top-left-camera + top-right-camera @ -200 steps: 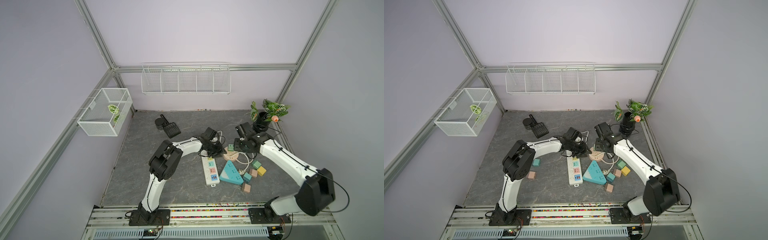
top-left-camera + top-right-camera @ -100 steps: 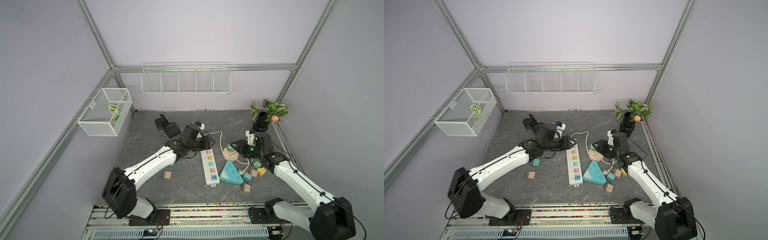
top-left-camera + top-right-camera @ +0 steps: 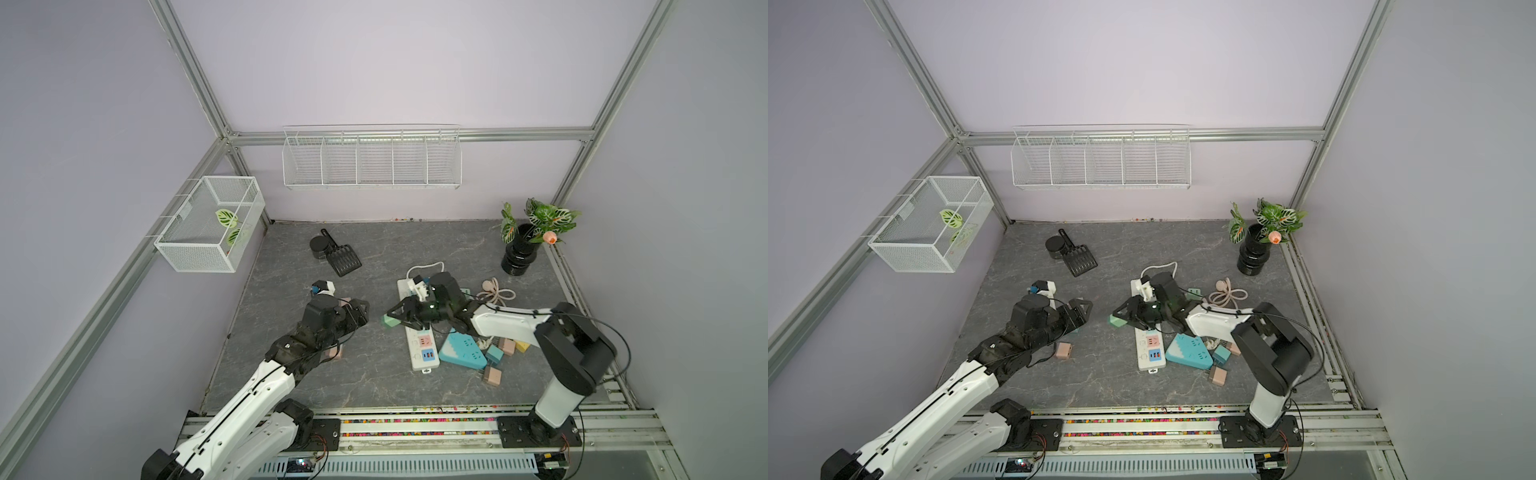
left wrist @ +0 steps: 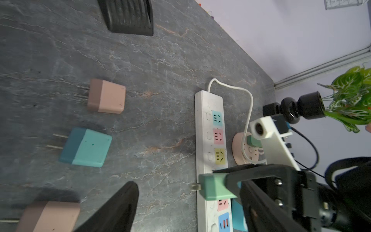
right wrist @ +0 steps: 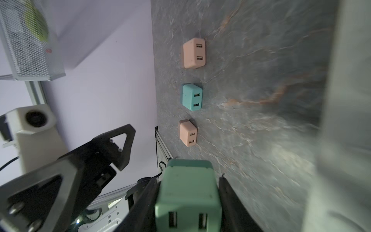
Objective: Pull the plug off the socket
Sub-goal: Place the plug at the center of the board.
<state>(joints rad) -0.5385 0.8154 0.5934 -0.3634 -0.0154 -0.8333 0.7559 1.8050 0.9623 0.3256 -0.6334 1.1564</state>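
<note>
Two claws face each other near the middle of the tabletop [image 3: 374, 382], just left of the white power strip [image 3: 424, 353] that runs from far edge toward near edge. My left claw [image 3: 362, 315] is spread wide with nothing in it; my right claw [image 3: 395, 318] pinches the green plug [image 4: 212, 186] tight. That plug is out of the strip, just past its left side, its prongs [image 4: 195, 186] poking toward the left edge and my left claw, so I think it goes that way next.
</note>
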